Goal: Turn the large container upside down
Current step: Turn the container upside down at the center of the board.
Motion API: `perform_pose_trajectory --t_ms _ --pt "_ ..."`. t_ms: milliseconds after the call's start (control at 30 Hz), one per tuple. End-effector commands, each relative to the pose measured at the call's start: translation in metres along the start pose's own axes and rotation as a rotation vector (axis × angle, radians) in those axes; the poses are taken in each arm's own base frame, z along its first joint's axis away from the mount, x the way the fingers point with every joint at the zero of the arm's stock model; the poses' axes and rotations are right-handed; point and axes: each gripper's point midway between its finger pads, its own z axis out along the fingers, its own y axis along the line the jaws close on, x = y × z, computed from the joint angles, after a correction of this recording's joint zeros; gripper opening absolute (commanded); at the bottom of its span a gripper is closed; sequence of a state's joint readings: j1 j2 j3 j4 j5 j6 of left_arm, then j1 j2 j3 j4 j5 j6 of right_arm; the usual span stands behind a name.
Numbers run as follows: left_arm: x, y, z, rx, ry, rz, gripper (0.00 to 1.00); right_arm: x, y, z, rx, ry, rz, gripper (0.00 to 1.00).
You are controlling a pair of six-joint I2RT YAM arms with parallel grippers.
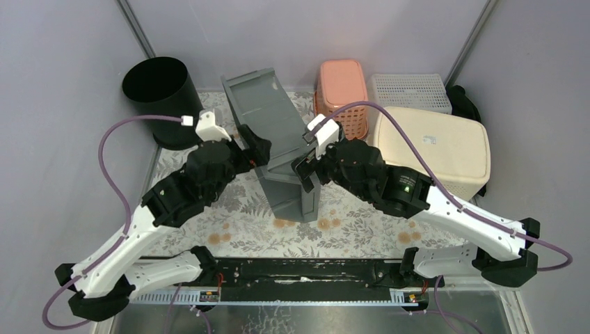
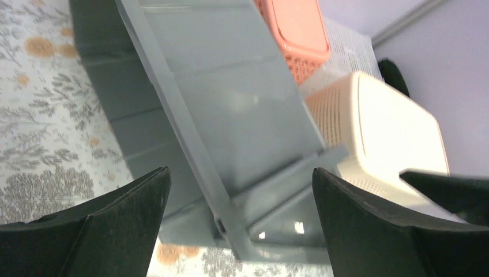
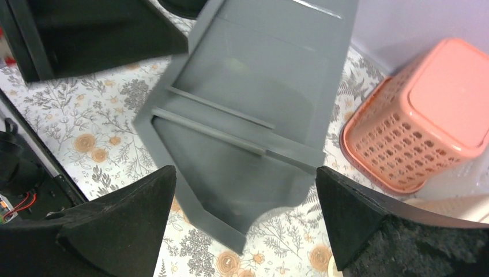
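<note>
Left gripper (image 2: 240, 173) and right gripper (image 3: 245, 170) jaws stand wide apart; the tilted grey container (image 1: 275, 132), seemingly unheld, rests on the table by itself.

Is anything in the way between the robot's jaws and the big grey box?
Nothing visible is. The left gripper and right gripper, jaws open, flank the tilted grey box directly; the pink basket stands apart.

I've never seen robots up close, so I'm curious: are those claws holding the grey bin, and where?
Nothing is held. The left gripper and right gripper stand open on either side of the tilted grey bin, not clamped on it.
</note>
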State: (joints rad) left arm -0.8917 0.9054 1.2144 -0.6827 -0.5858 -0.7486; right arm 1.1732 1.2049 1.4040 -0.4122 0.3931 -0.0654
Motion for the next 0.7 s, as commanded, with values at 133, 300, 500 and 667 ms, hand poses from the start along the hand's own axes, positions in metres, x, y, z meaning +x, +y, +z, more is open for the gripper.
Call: perform_pose_trajectory --t_ms 133,300,500,667 --pt "-0.029 0.028 0.041 0.048 0.054 -0.146 1.00 0.012 -0.033 -0.012 0.037 -0.006 0.152 0.98" --pt "-0.024 0.046 0.063 0.134 0.148 -0.281 1.00 0.023 -0.040 -0.011 0.037 0.012 0.174 0.98" --pt "-0.012 0.037 0.080 0.264 0.200 -0.448 1.00 0.031 -0.048 -0.009 0.035 0.031 0.198 0.98" --pt "-0.011 0.026 0.081 0.348 0.205 -0.533 1.00 0.039 -0.058 -0.006 0.036 0.057 0.235 0.98"
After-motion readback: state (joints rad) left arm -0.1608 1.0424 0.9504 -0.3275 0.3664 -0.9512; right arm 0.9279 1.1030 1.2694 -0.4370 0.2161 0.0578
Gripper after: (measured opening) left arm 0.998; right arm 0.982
